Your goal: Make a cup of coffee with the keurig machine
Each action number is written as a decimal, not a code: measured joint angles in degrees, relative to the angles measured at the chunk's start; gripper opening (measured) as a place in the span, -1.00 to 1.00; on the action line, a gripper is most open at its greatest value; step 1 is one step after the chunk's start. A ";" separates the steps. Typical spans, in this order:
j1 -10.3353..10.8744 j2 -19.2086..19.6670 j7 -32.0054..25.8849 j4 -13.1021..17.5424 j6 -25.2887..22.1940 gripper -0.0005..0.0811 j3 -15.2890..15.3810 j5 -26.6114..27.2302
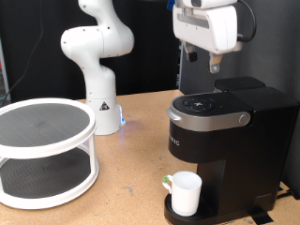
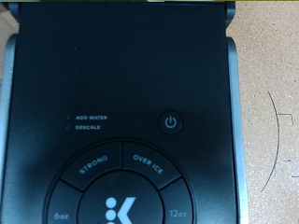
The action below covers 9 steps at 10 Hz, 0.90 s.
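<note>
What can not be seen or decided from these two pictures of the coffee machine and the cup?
- Inside of the small white cylindrical cup: exterior view, hidden by its own wall.
- Pod chamber of the large black boxy coffee machine: both views, covered by the closed lid.
- Gripper: its fingers are absent from the wrist view.
- Front round buttons: wrist view, cut off by the picture's edge.

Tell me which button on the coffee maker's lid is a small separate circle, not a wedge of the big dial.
The power button on the keurig machine: a lone small circle above the dial, while STRONG and OVER ICE are wedges of the dial.
</note>
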 joint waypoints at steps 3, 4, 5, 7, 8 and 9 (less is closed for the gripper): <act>0.05 1.39 -0.29 -1.91 2.58 0.98 0.11 -0.47; 0.05 1.58 -0.55 -2.78 3.21 0.98 0.25 -0.53; 0.05 1.80 -0.68 -3.52 3.83 0.76 0.44 -0.64; 0.06 2.08 -1.25 -4.97 5.02 0.32 0.79 -0.91; 0.07 2.16 -1.28 -5.59 5.25 0.32 0.92 -1.33; 0.07 2.33 -1.28 -6.12 5.56 -0.05 1.09 -1.63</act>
